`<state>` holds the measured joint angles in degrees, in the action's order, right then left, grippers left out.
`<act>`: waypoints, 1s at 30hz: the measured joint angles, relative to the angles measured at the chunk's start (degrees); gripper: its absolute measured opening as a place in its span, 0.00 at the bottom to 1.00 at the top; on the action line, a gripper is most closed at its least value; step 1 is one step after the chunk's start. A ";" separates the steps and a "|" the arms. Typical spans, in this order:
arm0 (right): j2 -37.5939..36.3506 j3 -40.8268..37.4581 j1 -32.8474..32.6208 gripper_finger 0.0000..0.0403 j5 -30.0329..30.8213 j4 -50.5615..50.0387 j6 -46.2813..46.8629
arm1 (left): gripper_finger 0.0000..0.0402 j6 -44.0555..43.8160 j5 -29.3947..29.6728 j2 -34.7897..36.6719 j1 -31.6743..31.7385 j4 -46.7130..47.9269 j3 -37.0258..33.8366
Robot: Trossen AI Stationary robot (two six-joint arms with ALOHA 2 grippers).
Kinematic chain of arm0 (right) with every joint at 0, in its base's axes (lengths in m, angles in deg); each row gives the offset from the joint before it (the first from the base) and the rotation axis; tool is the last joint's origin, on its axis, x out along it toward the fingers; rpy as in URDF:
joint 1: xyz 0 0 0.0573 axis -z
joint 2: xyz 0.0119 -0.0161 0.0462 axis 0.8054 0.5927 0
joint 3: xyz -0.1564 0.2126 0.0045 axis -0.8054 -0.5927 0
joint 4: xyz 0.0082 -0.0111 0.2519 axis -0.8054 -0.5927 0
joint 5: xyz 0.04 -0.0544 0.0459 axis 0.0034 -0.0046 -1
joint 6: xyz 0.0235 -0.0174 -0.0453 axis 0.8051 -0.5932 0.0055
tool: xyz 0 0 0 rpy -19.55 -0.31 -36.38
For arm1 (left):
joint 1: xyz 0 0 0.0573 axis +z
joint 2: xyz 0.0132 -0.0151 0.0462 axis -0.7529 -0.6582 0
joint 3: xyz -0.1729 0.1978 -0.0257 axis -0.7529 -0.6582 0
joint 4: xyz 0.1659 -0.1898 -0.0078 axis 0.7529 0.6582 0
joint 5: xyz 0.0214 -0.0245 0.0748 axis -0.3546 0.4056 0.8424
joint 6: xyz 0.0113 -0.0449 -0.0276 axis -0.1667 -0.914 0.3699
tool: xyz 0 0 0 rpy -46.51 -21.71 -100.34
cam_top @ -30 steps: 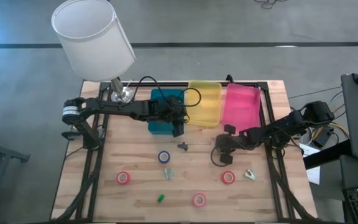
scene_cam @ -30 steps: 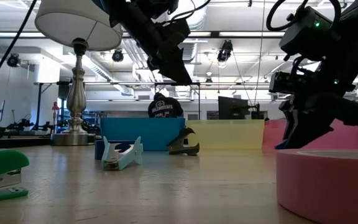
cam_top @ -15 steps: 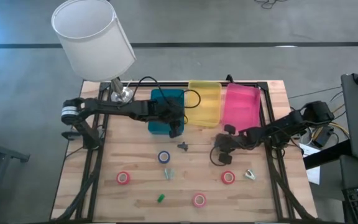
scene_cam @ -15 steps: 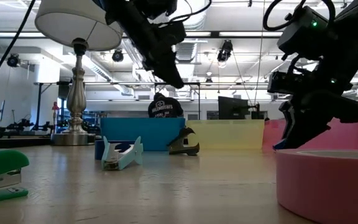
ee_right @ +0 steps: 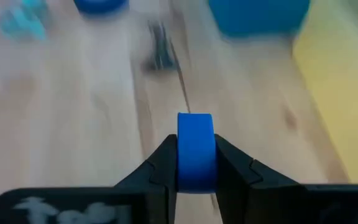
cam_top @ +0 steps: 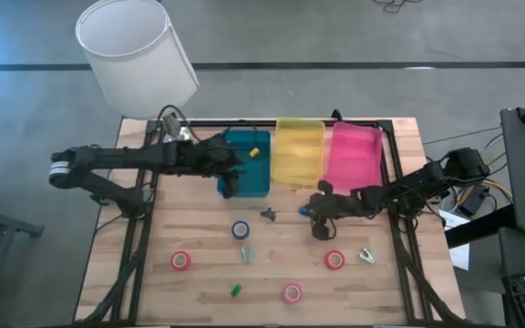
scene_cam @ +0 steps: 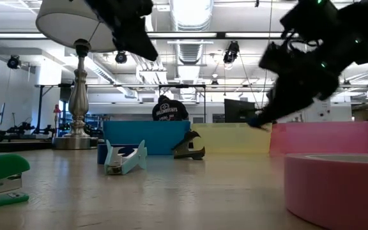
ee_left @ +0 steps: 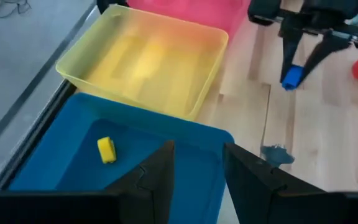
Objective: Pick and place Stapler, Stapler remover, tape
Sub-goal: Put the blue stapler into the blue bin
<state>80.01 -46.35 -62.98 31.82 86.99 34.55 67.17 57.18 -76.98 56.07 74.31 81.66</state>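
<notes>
My right gripper [cam_top: 306,211] hangs above the table's middle, shut on a small blue block [ee_right: 195,149]. Just left of it the dark stapler remover [cam_top: 268,215] lies on the wood. A blue tape roll [cam_top: 241,230] and three red ones [cam_top: 181,261] [cam_top: 334,260] [cam_top: 292,292] lie flat nearer the front. Among them lie a green stapler [cam_top: 235,291] and a pale blue stapler remover. My left gripper [ee_left: 197,171] is open and holds nothing, above the left part of the blue bin [cam_top: 264,182], in which a yellow block [cam_top: 254,152] lies. My right gripper pinches the blue block's two flat sides [ee_right: 195,177] between its two fingers. The fingers slant down toward the table's left. The block [scene_cam: 254,121] is lifted clear of the table and sticks out past the fingertips.
A yellow bin [cam_top: 299,150] and a pink bin [cam_top: 358,155] stand right of the blue one along the far edge. A lamp [cam_top: 135,55] stands at the far left corner. A small pale object [cam_top: 366,256] lies near the right red roll.
My left gripper has drawn back from the bin's right side toward the table's left and risen, still open, and the yellow block in the bin now shows. My right gripper has tipped up from pointing steeply down and lifted the blue block a little toward the far left.
</notes>
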 joint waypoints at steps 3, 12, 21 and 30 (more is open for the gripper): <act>-0.02 0.43 0.00 0.17 0.03 7.76 -3.06 | 0.34 -1.05 -0.04 2.97 -0.13 -5.51 -5.34; 3.57 13.04 4.29 0.17 2.15 10.18 -11.15 | 0.34 -0.61 -0.12 5.18 -0.22 -15.94 -15.89; 21.27 32.20 12.31 0.18 1.93 3.44 -16.62 | 0.34 1.94 2.88 5.95 -0.22 -16.24 -15.56; 37.13 53.46 15.85 0.19 1.97 -23.55 -17.55 | 0.34 2.65 8.77 8.53 -0.20 -15.89 -15.58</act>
<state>117.14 7.10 -47.12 33.78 63.44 17.00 69.82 65.95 -68.45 55.87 58.42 66.08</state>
